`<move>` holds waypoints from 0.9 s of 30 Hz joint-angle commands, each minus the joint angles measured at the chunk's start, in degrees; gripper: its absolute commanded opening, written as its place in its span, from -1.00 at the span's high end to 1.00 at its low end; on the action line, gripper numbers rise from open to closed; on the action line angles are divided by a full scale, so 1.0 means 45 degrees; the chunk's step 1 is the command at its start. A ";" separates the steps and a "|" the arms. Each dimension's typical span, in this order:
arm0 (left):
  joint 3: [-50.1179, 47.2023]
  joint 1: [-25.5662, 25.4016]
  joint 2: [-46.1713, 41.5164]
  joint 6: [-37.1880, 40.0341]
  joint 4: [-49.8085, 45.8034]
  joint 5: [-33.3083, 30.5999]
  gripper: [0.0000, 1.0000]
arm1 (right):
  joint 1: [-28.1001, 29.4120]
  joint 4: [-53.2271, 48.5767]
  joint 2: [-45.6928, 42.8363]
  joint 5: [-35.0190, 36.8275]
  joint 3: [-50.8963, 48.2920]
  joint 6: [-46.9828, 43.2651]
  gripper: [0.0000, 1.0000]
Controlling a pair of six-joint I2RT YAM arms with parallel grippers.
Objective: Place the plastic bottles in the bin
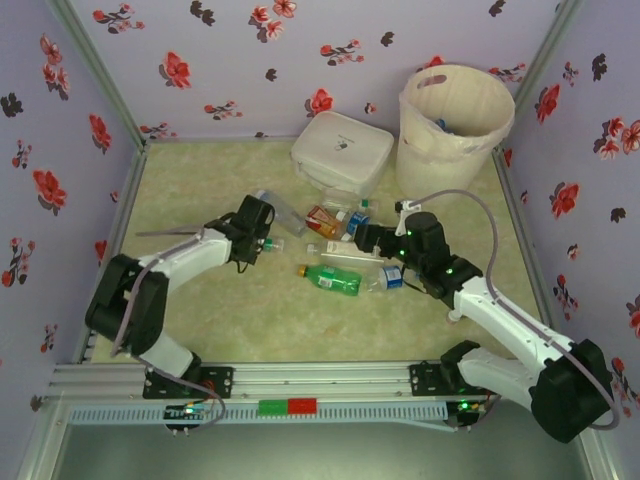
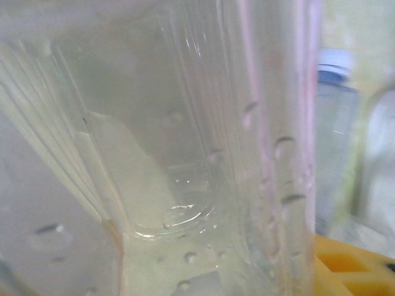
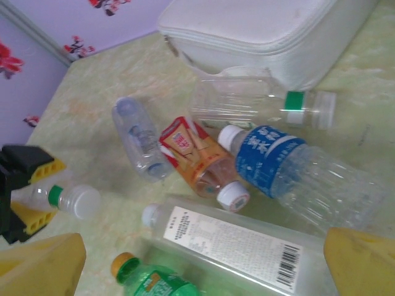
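Observation:
My left gripper [image 1: 265,240] is closed round a clear bottle [image 2: 185,154] with a green neck ring and white cap [image 3: 77,200]. In the right wrist view that bottle sits between its yellow pads [image 3: 34,219]. My right gripper [image 3: 197,271] is open above the pile of plastic bottles, its yellow fingers either side of a square clear bottle with a white label [image 3: 228,240]. Beside it lie a green bottle [image 3: 154,280], an orange-labelled bottle [image 3: 197,157] and a blue-labelled bottle [image 3: 271,154]. The bin [image 1: 430,170] stands at the far right with a bag liner.
A flat white case [image 1: 342,150] lies behind the pile, left of the bin. Another clear bottle with a green ring [image 3: 247,102] rests against it. A small blue-labelled bottle [image 1: 390,277] lies close to my right arm. Flowered walls enclose the table.

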 commanded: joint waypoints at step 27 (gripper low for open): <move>0.3343 -0.4694 0.0645 0.7628 0.4713 0.2323 -0.03 | 0.0116 0.0566 -0.0346 -0.3186 0.0373 -0.1702 -0.79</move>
